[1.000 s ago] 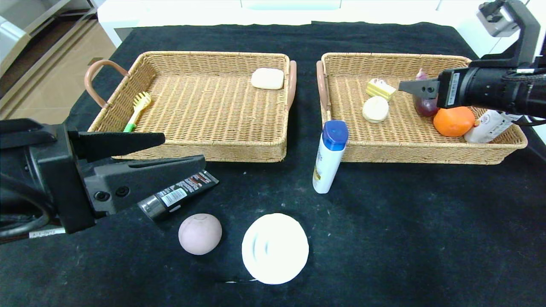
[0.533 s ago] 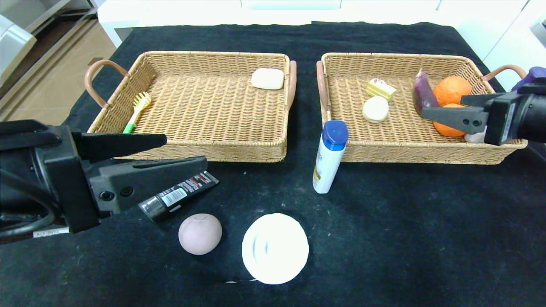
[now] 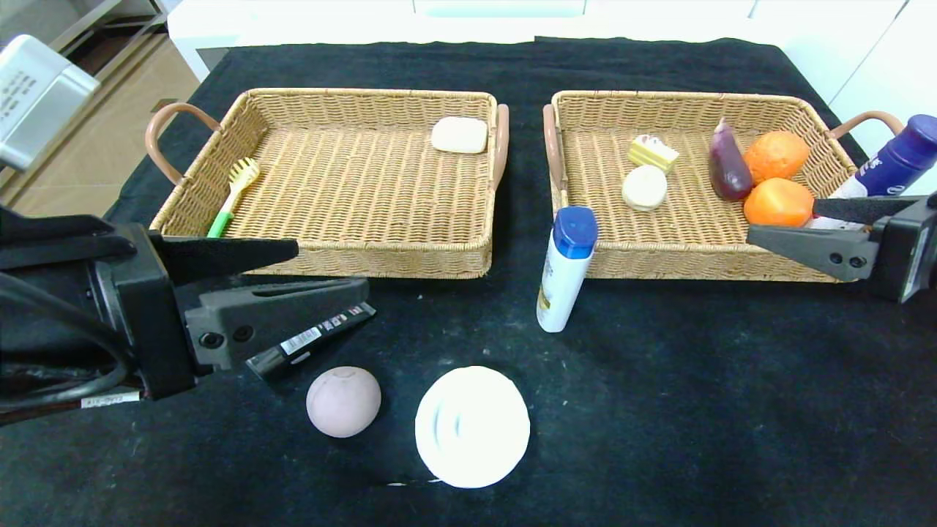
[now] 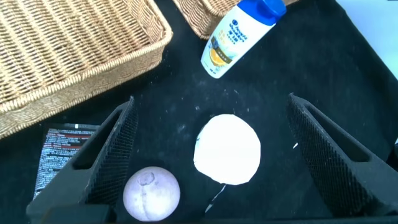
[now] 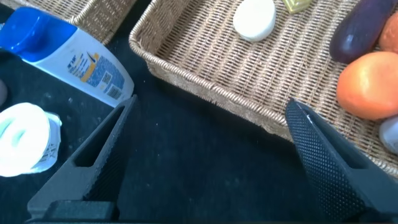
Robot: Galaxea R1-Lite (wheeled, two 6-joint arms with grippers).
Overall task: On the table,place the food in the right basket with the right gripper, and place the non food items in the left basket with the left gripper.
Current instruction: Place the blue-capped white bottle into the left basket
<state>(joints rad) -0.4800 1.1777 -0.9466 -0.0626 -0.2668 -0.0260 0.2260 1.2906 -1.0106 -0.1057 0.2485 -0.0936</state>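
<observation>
L gripper agape, empty, left-centre | R gripper agape, empty, right edge | risk: L may nudge bun when closing on adjacent tube

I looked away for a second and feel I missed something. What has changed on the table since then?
The right gripper drew back out of the right basket toward the robot's right, jaws open and empty, so the eggplant and both oranges show again. The left gripper stayed almost still over the black tube, also open. Pink bun, dish and bottle stayed put.
</observation>
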